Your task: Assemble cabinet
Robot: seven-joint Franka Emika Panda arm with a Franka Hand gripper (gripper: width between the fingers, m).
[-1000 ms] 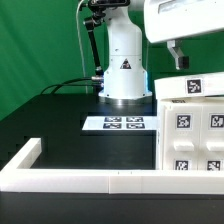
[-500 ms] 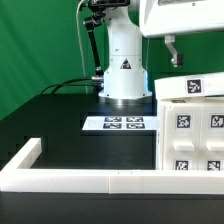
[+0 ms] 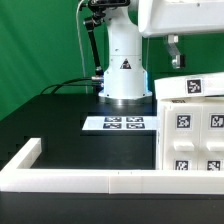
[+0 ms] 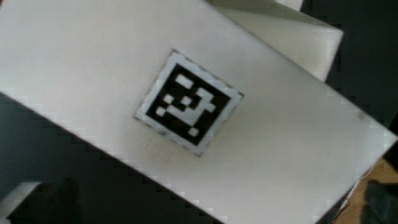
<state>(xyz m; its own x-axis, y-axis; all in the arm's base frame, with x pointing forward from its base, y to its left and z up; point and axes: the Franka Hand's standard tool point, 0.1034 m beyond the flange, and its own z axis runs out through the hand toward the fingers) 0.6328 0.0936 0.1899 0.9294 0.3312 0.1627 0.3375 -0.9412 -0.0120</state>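
The white cabinet (image 3: 190, 130) stands at the exterior view's right, its panels bearing several black-and-white tags, with a tagged bar along its top (image 3: 190, 87). My gripper (image 3: 175, 58) hangs just above that top bar, near the frame's upper right; only one dark finger (image 3: 175, 50) shows there. In the wrist view a white cabinet panel (image 4: 107, 90) with one tag (image 4: 191, 102) fills the frame. My gripper (image 4: 205, 205) is open, its dark fingertips (image 4: 25, 200) far apart at the frame's sides, holding nothing.
The marker board (image 3: 115, 124) lies on the black table in front of the robot base (image 3: 124, 70). A long low white border rail (image 3: 90, 180) runs along the front and turns back at the exterior view's left (image 3: 22, 155).
My gripper has turned in place above the cabinet. The cabinet has not moved.
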